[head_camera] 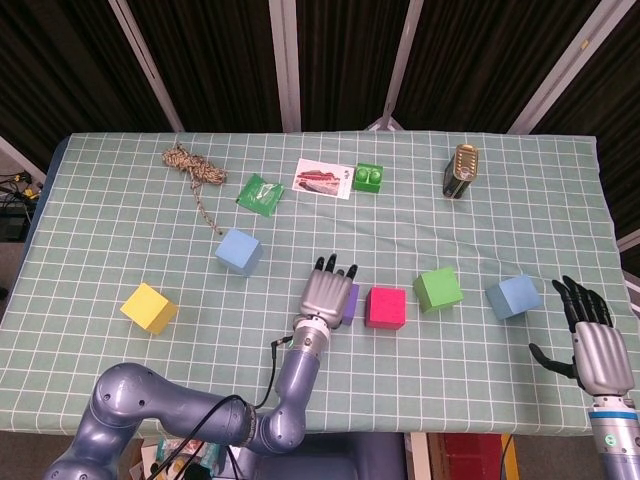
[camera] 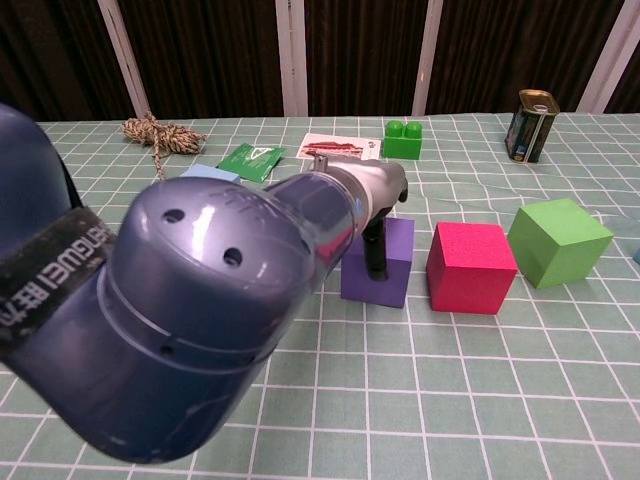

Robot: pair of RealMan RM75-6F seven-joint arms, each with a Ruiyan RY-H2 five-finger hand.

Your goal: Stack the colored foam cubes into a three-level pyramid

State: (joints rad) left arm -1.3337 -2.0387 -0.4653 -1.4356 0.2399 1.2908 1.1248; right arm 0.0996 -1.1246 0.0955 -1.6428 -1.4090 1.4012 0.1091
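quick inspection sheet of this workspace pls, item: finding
surface: table under a green checked cloth, slightly wrinkled
job's things: six foam cubes, none stacked; yellow cube, light blue cube, purple cube, pink cube, green cube, second blue cube; purple and pink sit close, with a small gap showing in the chest view
clutter: rope, green packet, card, green brick, tin, all along the far side
hands: left hand on the purple cube, a finger down its near face; right hand open, apart from the cubes
cables: black cable along the left arm
surroundings: dark curtain, metal struts
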